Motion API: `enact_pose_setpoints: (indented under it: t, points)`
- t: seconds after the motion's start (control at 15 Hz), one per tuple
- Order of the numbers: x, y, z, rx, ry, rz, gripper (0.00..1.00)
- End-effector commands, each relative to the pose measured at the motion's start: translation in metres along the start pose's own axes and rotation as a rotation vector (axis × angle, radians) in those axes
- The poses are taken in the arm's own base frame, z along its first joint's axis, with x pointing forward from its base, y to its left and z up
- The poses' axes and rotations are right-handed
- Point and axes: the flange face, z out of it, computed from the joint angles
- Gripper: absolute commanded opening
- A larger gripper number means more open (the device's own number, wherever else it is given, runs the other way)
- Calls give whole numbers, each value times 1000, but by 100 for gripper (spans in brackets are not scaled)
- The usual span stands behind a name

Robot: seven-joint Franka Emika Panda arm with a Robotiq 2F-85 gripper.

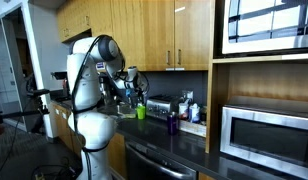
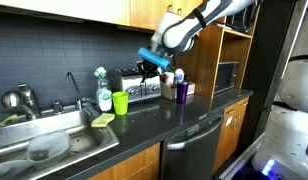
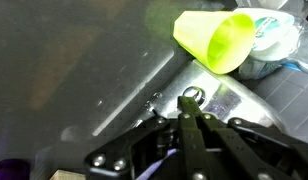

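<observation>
The fingers (image 3: 189,125) are seen clenched together; they are held in front of the toaster (image 2: 144,91); a green cup (image 3: 219,40) is spotted nearby.

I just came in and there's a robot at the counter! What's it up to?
The robot arm's gripper is shut, with nothing seen between its fingers, and hangs just in front of the silver toaster on the dark counter. A green cup stands beside the toaster, near the sink.
</observation>
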Motion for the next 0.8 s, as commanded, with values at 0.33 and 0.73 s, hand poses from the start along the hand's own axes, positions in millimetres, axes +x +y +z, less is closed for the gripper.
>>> enact_pose_setpoints:
  t: [0.33,0.73]
  points:
    - [7,-24,-3,-51,62,93,0]
    - [22,-48,16,-53,75,167,0]
